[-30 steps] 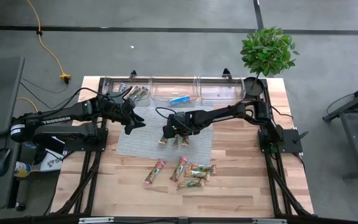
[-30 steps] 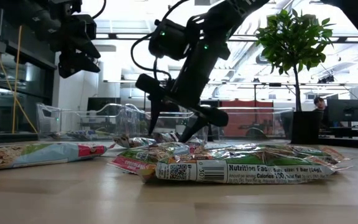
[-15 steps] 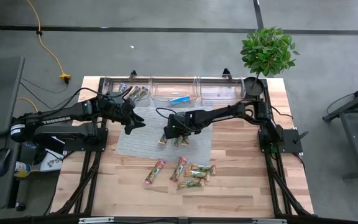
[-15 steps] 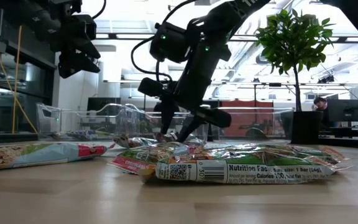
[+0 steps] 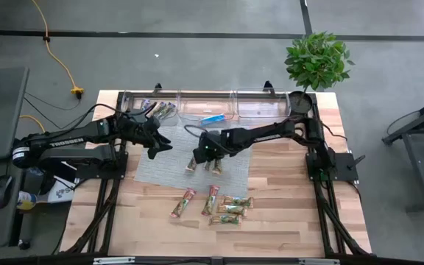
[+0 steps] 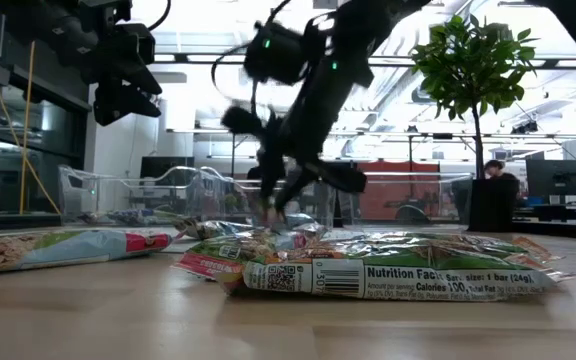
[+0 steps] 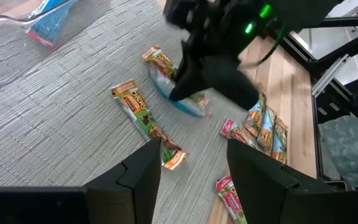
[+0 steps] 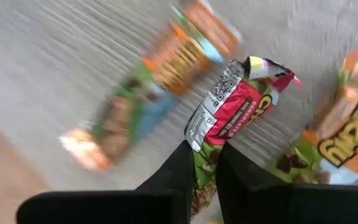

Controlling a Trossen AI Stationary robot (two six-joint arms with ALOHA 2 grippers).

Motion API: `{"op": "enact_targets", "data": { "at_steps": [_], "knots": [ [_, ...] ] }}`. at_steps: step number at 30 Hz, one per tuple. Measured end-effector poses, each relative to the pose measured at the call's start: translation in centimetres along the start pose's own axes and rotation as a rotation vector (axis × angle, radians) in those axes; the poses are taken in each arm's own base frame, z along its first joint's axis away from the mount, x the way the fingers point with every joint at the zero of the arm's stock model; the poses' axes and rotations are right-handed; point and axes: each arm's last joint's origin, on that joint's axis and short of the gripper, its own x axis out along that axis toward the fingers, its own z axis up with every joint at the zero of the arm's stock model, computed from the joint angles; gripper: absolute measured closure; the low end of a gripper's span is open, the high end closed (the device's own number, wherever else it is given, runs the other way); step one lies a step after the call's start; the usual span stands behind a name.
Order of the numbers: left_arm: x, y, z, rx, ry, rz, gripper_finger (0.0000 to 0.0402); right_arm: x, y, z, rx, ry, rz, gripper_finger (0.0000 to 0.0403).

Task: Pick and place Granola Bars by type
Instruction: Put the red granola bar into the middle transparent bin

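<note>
right gripper (image 8: 205, 163): jaws go from spread to pinched on a red-and-green granola bar (image 8: 229, 115) | gripper rises off the grey mat (image 5: 168, 163) | bar lifts with it, one end up

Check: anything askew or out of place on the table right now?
Nothing damaged or spilled. The right gripper pinches a red-and-green granola bar by one end, so it sticks up off the grey mat. Loose bars lie scattered at mixed angles on the wooden table.
</note>
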Motion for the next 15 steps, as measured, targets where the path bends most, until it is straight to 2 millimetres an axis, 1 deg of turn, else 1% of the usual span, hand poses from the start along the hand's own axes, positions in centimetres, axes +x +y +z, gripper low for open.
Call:
{"op": "enact_targets", "data": {
  "at_steps": [6, 8, 10, 12, 15],
  "knots": [
    [0.0, 0.0, 0.0, 0.000, 0.000, 0.000, 0.0223, -3.7, 1.0, 1.9, -0.020, -0.114, 0.087, 0.0372],
    [0.0, 0.0, 0.0, 0.000, -0.001, -0.001, 0.0223, -5.2, 1.1, 3.0, -0.029, -0.179, 0.114, 0.0374],
    [0.0, 0.0, 0.0, 0.002, -0.005, -0.003, 0.0223, -6.6, 0.9, 4.6, -0.035, -0.247, 0.131, 0.0374],
    [0.0, 0.0, 0.1, 0.003, -0.009, -0.005, 0.0223, -7.6, 0.3, 6.5, -0.042, -0.304, 0.131, 0.0374],
    [0.0, 0.0, 0.1, 0.003, -0.009, -0.005, 0.0223, -8.3, -1.2, 9.6, -0.050, -0.371, 0.127, 0.0374]
  ]
}}
